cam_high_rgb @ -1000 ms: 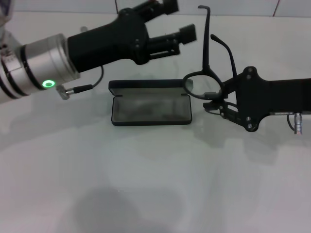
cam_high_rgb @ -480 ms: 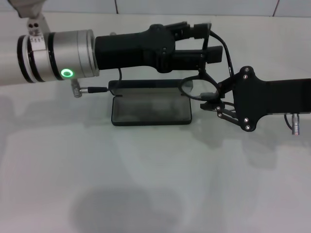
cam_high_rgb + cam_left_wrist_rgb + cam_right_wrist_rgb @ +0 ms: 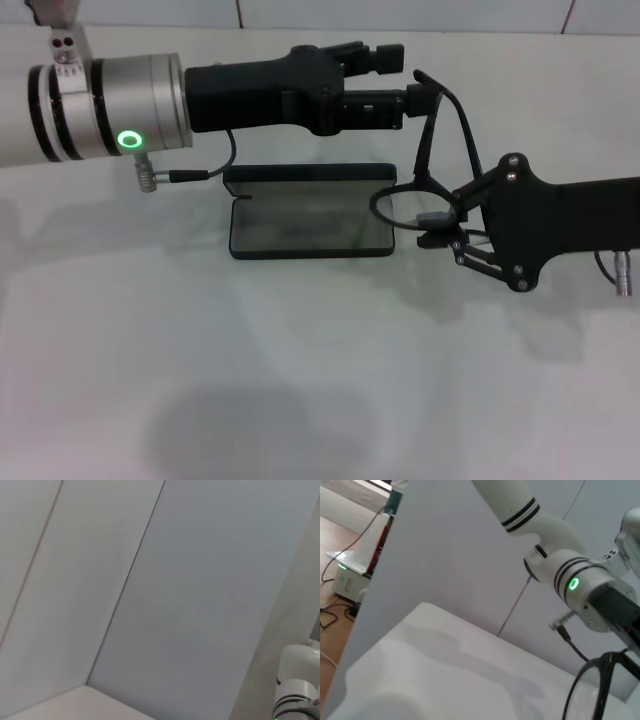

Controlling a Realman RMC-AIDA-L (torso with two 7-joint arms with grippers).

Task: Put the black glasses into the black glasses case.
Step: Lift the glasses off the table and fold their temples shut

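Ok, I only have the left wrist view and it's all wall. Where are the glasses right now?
Observer: The right gripper holds the black glasses by the front frame, temples pointing up, at the right end of the black glasses case.
Operator: Is the case open?
Observer: Yes, its grey lining shows and the lid stands up behind it.
Operator: And my left gripper?
Observer: The left gripper is above the case, jaws apart, beside the tip of one temple.
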